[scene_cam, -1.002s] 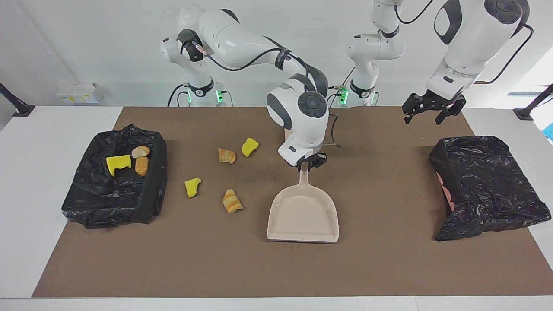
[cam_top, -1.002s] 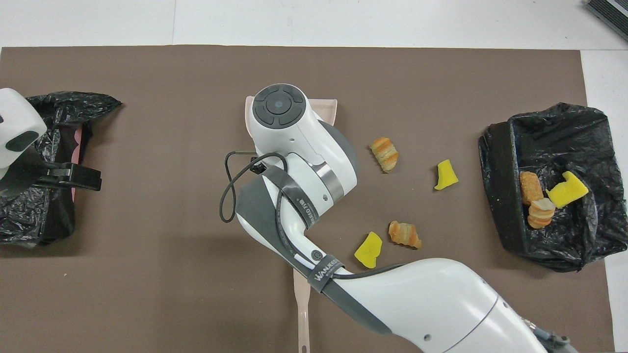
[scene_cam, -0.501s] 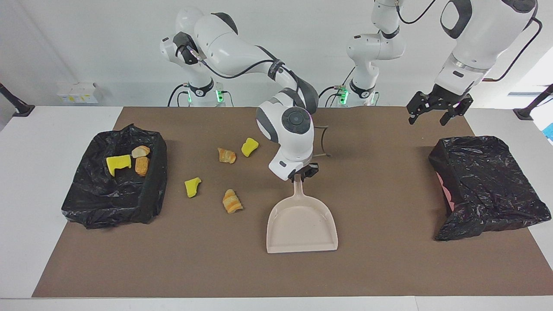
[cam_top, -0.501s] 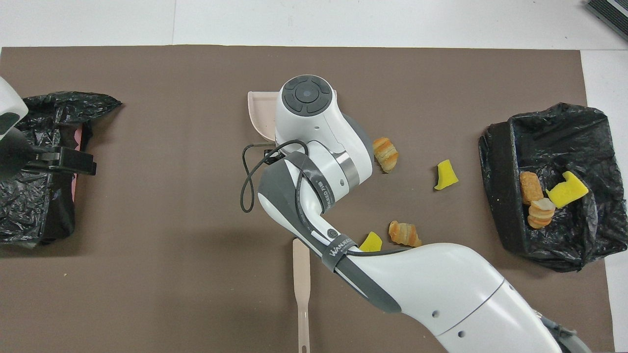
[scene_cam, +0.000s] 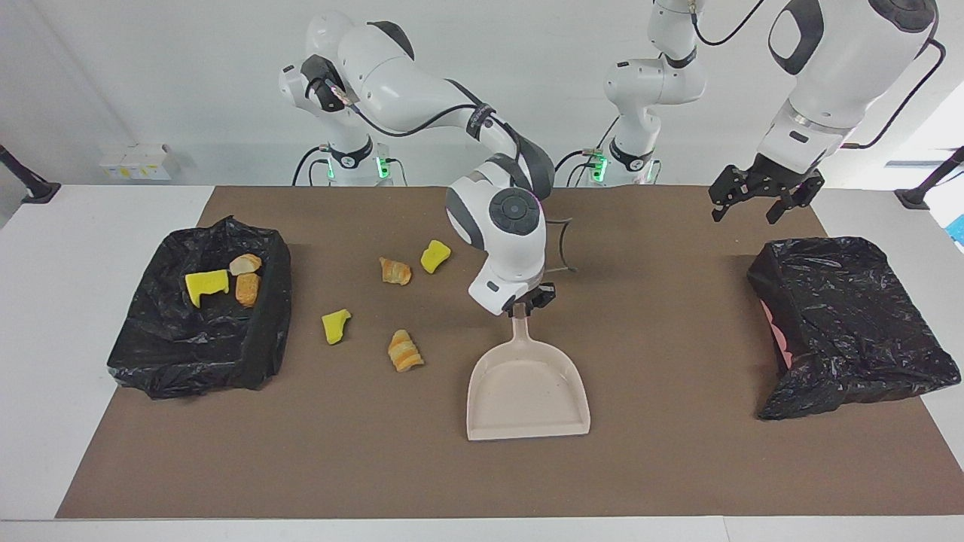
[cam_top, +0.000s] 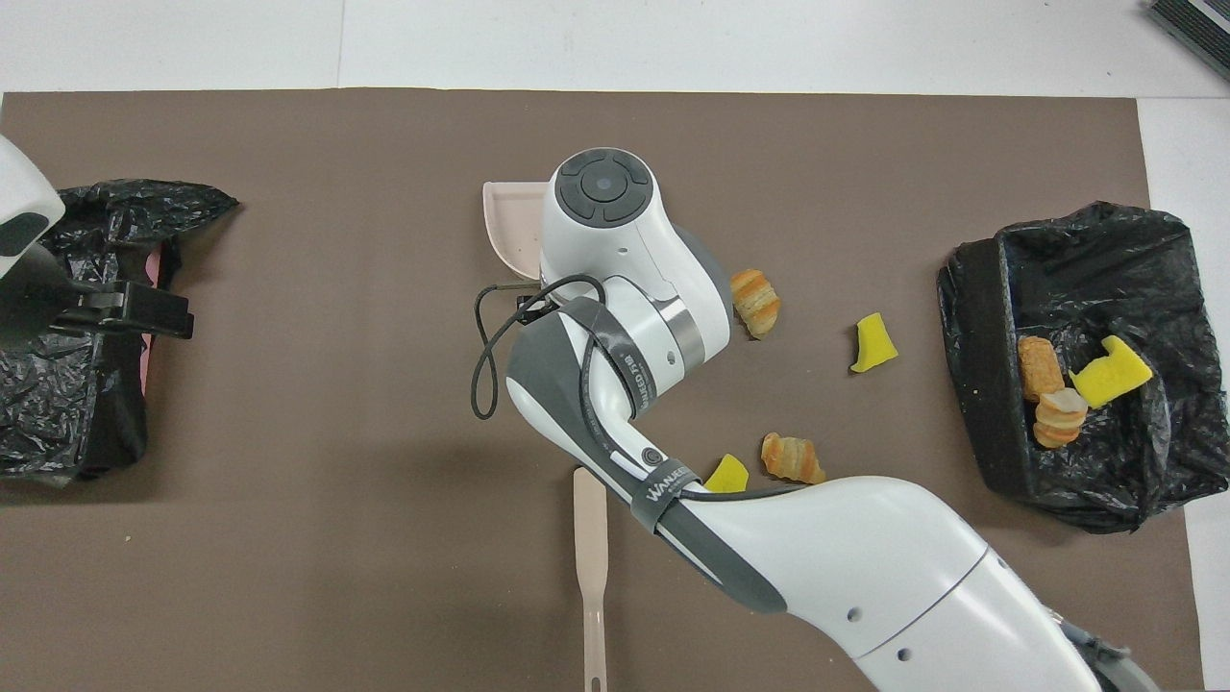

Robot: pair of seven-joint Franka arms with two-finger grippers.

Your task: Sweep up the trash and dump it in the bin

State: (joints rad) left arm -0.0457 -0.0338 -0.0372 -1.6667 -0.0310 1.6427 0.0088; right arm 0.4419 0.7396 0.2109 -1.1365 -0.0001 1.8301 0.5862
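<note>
Covering the white table [scene_cam: 45,316], a brown mat [scene_cam: 663,467] lies under the left pincer [scene_cam: 759,205], spread wide and empty.

A black strap [cam_top: 660,487] around the right arm reads "WANJEED".

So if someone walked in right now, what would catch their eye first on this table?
Probably the right gripper at the handle of the beige dustpan lying mid-table. Next, four yellow and orange scraps scattered on the brown mat between the dustpan and the black-lined bin at the right arm's end, which already holds three more. The left gripper hangs open over the mat near a second black-bagged bin.
</note>
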